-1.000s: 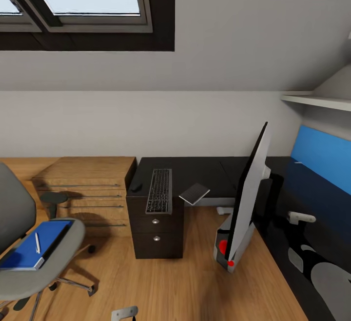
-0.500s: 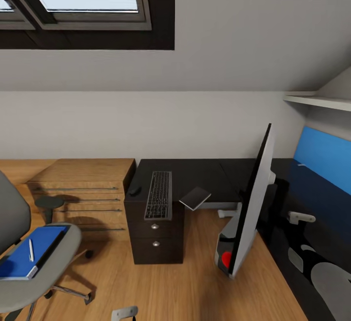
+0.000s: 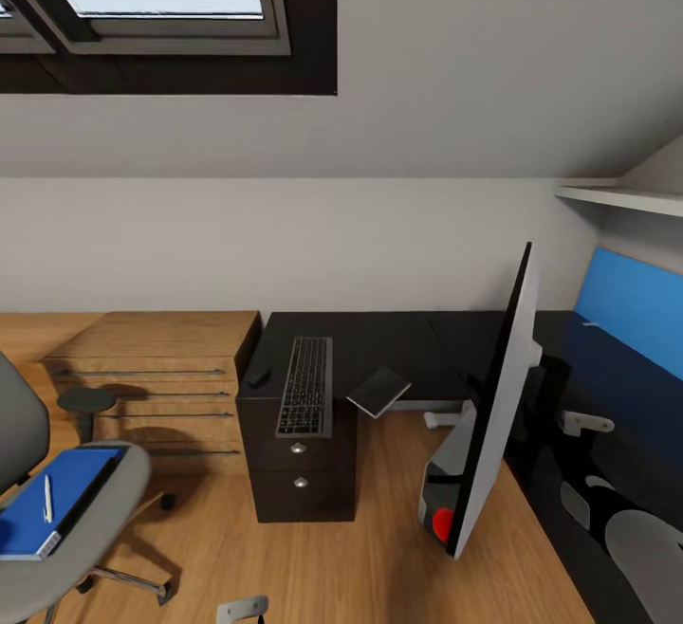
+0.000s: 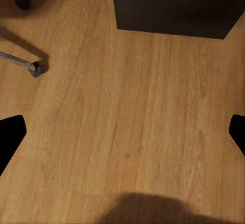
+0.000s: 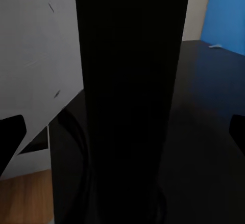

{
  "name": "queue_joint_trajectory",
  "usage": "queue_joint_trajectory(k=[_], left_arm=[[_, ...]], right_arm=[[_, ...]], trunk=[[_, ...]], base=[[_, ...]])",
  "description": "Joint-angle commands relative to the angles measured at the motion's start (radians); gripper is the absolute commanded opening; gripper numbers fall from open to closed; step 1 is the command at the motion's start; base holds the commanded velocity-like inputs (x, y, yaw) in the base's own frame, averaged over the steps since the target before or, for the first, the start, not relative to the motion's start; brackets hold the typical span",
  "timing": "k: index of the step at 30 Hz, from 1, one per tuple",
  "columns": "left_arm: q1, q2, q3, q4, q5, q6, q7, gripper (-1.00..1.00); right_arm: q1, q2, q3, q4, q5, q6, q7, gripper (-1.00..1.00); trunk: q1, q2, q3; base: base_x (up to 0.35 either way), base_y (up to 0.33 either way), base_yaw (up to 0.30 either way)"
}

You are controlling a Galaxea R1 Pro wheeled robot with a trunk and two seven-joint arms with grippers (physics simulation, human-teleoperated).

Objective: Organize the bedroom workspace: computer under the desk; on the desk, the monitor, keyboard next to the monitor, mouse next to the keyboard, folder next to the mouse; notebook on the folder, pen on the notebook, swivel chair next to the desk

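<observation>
At far left of the head view, swivel chair [image 3: 66,520], grey seat low in the corner, one metal leg with a caster reaching out over the wooden floor [image 3: 379,548]. On the seat, blue folder [image 3: 52,501], flat, long axis running from the near left edge away toward the upper right. White pen [image 3: 47,498] on the folder, lying nearly along the line of sight, tip end away. Behind the chair, light wooden drawer chest [image 3: 152,368] against the wall.

Next, black desk [image 3: 398,344] with its dark drawer unit [image 3: 296,472] in front, two round silver knobs one above the other. On top of the drawer-unit end, small black mouse [image 3: 258,376], just left of the keyboard [image 3: 305,399]. Keyboard lengthwise away from the camera, short end overhanging toward the front edge. Just right of it, dark grey notebook [image 3: 378,392], turned diagonally, one corner jutting past the desk edge.

Further right, monitor [image 3: 498,396] seen edge-on, tall and leaning, screen face toward the left, red dot at its lower corner. Tucked behind its lower edge, grey computer [image 3: 446,482] on the floor. Blue wall panel [image 3: 631,306] at far right, above the long arm of the desk.

Left gripper [image 4: 122,132]: spread wide over bare floor, gripping nothing, dark fingertips [image 4: 10,134] at the frame's edges, drawer-unit base ahead. Right gripper [image 5: 122,132]: likewise spread wide, empty, pointed at the monitor's dark stand.
</observation>
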Motion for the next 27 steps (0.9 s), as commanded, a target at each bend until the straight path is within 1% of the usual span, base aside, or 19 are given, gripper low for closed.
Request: queue_joint_trajectory(k=[1,5,13,27], left_arm=[[-0.001,0.001,-0.009,0.001,0.010,-0.005,0.006,1.00],[-0.001,0.001,-0.009,0.001,0.010,-0.004,0.006,1.00],[-0.001,0.001,-0.008,0.001,0.010,-0.005,0.006,1.00],[-0.001,0.001,-0.008,0.001,0.010,-0.005,0.006,1.00]], right_arm=[[-0.001,0.000,-0.009,0.001,0.004,-0.003,0.007,1.00],[-0.001,0.000,-0.009,0.001,0.004,-0.003,0.007,1.00],[-0.001,0.000,-0.008,0.001,0.005,-0.004,0.006,1.00],[-0.001,-0.001,-0.007,0.000,0.006,-0.006,0.006,1.00]], trunk=[[0.000,-0.001,-0.001],[0.000,-0.001,-0.001],[0.000,-0.001,-0.001],[0.000,-0.001,-0.001]], base=[[0.031,-0.010,0.000],[0.061,-0.020,0.000],[0.169,-0.086,0.000],[0.009,-0.005,0.000]])
